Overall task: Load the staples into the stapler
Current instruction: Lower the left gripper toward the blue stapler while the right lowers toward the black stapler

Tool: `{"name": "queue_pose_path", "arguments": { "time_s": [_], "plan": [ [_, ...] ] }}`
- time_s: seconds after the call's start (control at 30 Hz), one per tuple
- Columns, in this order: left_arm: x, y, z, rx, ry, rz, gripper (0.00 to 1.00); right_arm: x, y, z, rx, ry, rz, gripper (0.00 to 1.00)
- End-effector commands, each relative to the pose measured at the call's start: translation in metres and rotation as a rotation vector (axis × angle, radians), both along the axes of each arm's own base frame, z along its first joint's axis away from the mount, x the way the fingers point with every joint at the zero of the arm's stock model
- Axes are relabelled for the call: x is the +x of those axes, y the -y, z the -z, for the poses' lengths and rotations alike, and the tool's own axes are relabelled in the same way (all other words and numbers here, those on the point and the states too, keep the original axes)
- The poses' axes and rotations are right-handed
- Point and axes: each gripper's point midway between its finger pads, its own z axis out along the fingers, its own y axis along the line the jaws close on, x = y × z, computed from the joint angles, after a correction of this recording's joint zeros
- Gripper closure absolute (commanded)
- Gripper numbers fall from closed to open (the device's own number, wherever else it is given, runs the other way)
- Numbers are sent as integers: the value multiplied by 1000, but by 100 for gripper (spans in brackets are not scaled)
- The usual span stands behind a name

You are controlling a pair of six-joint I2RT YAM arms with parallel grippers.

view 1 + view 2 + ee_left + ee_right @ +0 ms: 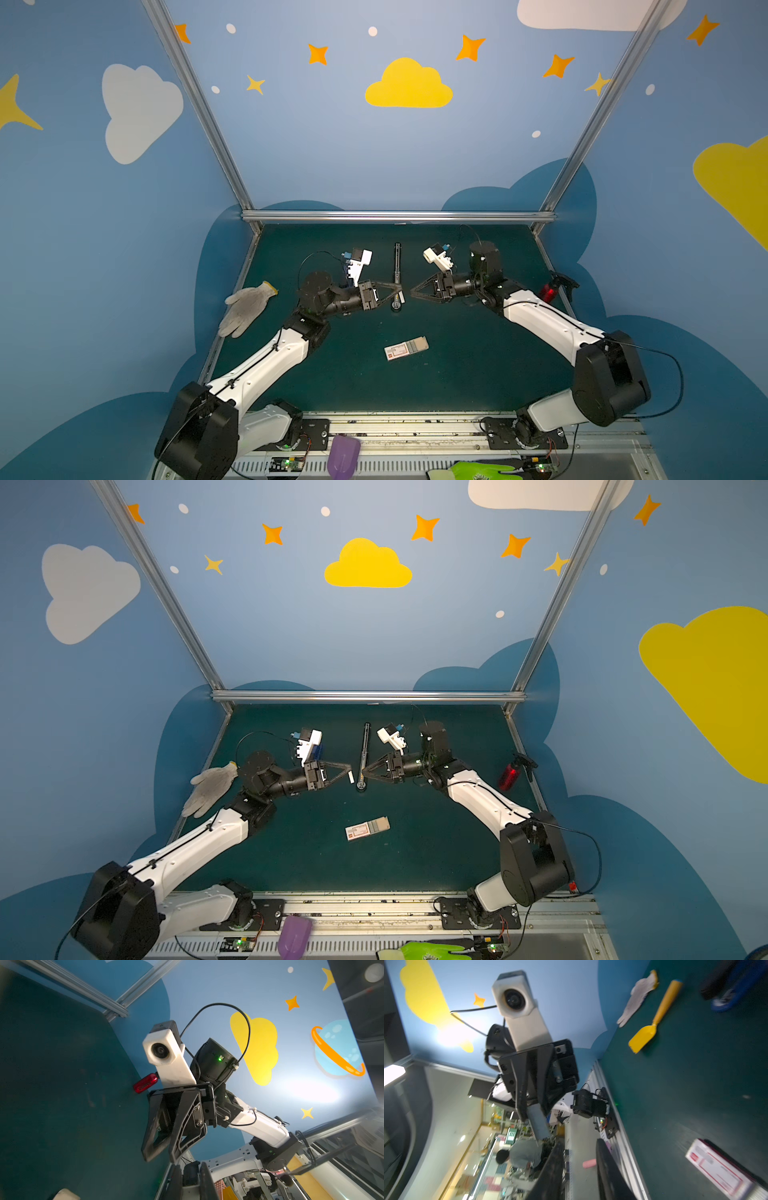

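**Staple-loading stage, bimanual cell seen from above.** The stapler point(397, 266), a long thin black bar opened out flat with a rounded near end, lies on the dark green table mat point(478, 365). Its long axis runs from the near edge towards the back wall. The left gripper point(349, 769) is closed on the staples point(351, 776), one short silvery-white strip that sticks out past its fingertips. The right wrist view shows the staples point(538, 1124) pinched between the two black fingers. In a top view the strip hangs just on the left arm's side of the bar's near half. It lies roughly parallel to the bar and appears raised above it rather than seated. The right gripper point(412, 291) points at the bar from the opposite side, jaws a little apart and empty; whether its tips touch the stapler cannot be told. The small white sliding box with a red mark point(406, 348), its tray out and showing grey rows of spare strips, lies nearer the arm bases, well apart from both grippers. Judged next move: a short shift sideways and down by the left arm, the one carrying the strip, keeping the strip in line with the bar
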Motion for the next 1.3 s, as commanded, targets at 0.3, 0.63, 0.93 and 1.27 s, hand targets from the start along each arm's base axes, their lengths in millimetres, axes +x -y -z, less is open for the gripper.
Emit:
{"name": "queue_pose_path", "arguments": {
  "time_s": [0.3, 0.63, 0.93, 1.27],
  "plan": [
    [11, -47, 57, 283, -113, -214, 87, 84, 24, 182, -774, -60, 344, 73],
    [16, -71, 73, 386, -162, -311, 87, 100, -37, 231, -881, -21, 234, 75],
    [41, -92, 91, 566, -197, -426, 86, 92, -66, 219, -866, 16, 170, 77],
    [99, -77, 118, 774, -219, -356, 86, 53, 17, 156, -759, 43, 266, 76]
  ]
}}
